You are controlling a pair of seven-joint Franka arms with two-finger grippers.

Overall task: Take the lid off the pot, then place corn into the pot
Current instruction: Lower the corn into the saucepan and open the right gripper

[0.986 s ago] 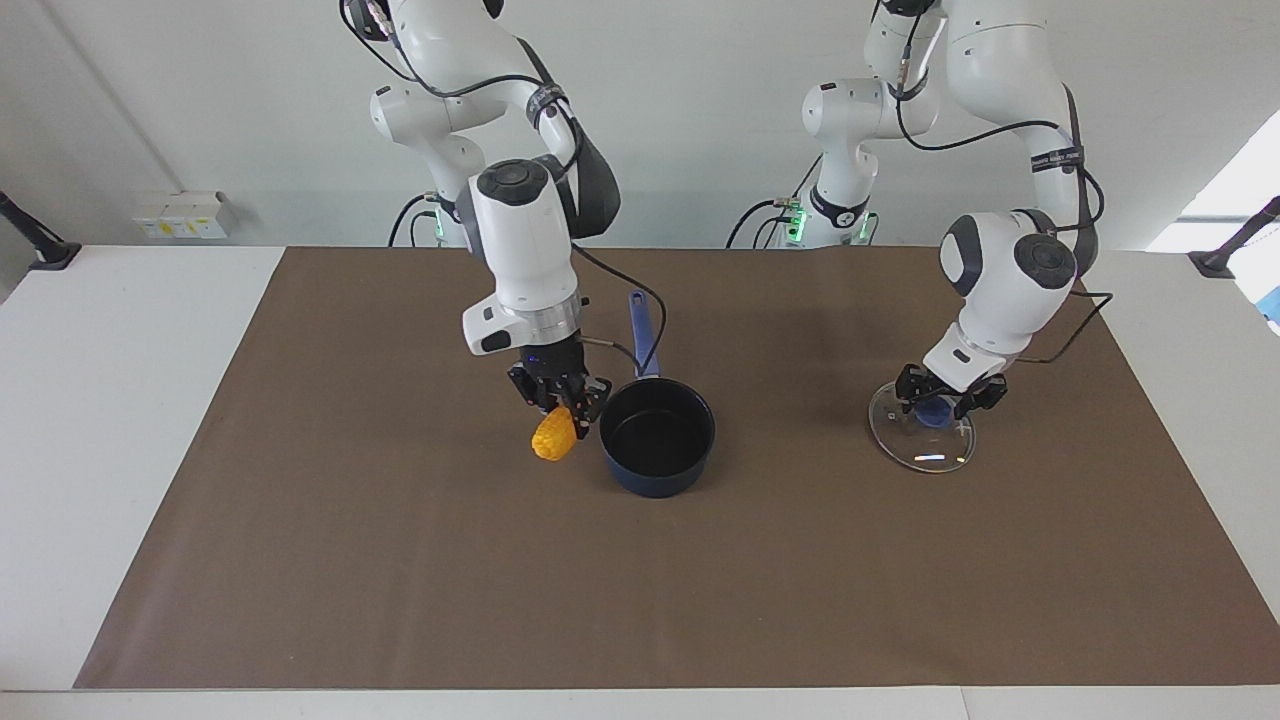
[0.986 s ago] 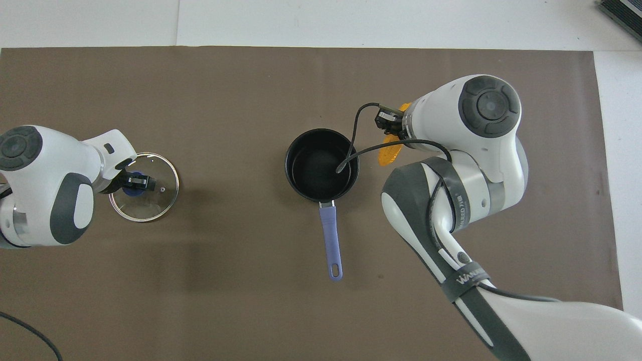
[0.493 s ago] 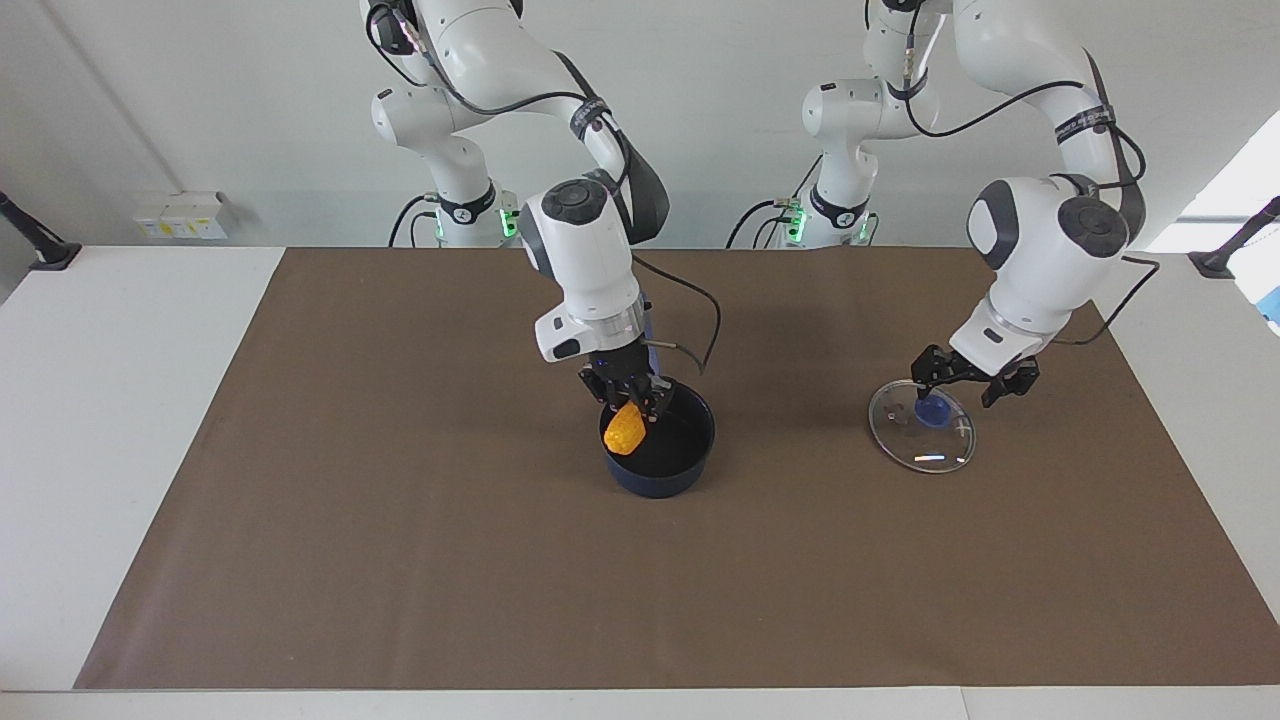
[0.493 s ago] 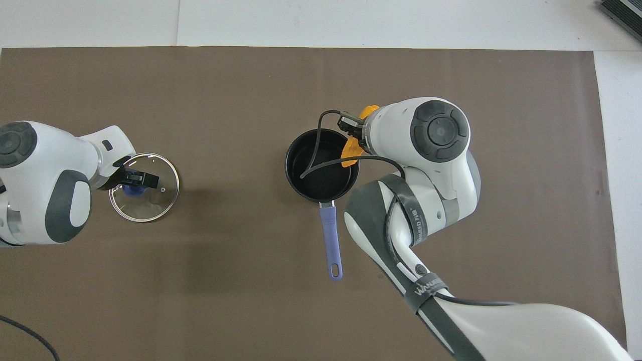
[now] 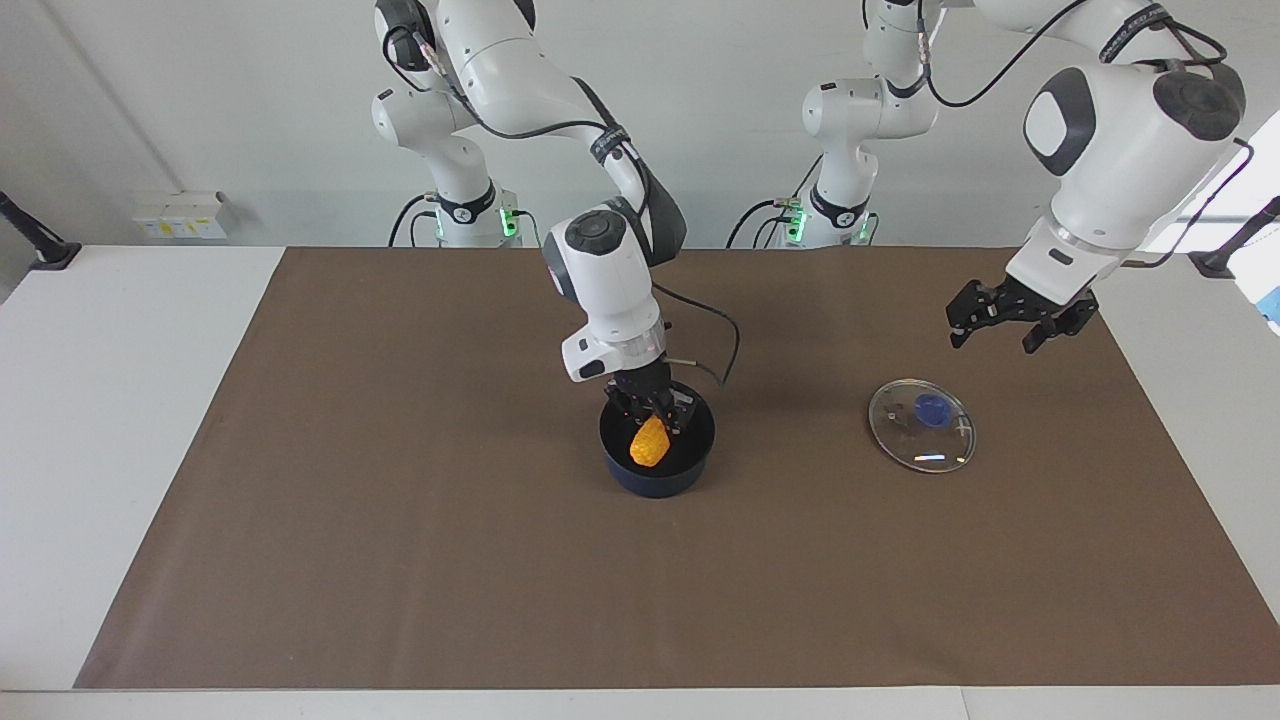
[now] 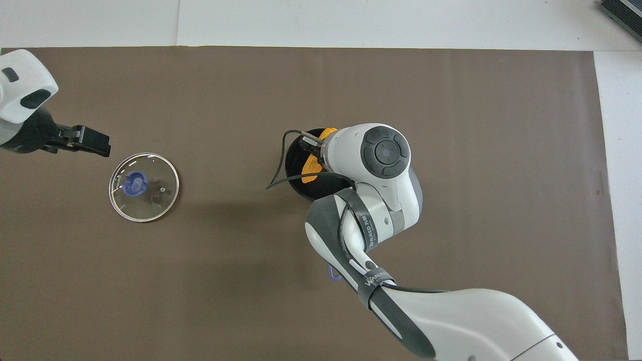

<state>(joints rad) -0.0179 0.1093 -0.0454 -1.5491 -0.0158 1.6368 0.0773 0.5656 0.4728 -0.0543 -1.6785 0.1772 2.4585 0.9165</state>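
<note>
The dark blue pot (image 5: 690, 462) stands mid-table, open. My right gripper (image 5: 650, 408) is just over its mouth, shut on the yellow-orange corn (image 5: 648, 445), which hangs down inside the rim. In the overhead view the right arm covers most of the pot (image 6: 295, 176); part of the corn (image 6: 312, 164) shows. The glass lid (image 5: 921, 432) with its blue knob (image 5: 935, 408) lies flat on the mat toward the left arm's end. My left gripper (image 5: 1005, 325) is open and empty, raised over the mat beside the lid (image 6: 144, 186), apart from it.
A brown mat (image 5: 400, 550) covers the white table (image 5: 100, 400). The pot's handle points toward the robots; only its tip (image 6: 333, 273) shows in the overhead view. Black clamp stands (image 5: 35, 245) sit at the table's corners near the robots.
My right gripper carried the corn from beside the pot to over its mouth and lowered it inside the rim. My left gripper let go of the lid's knob and rose away.
</note>
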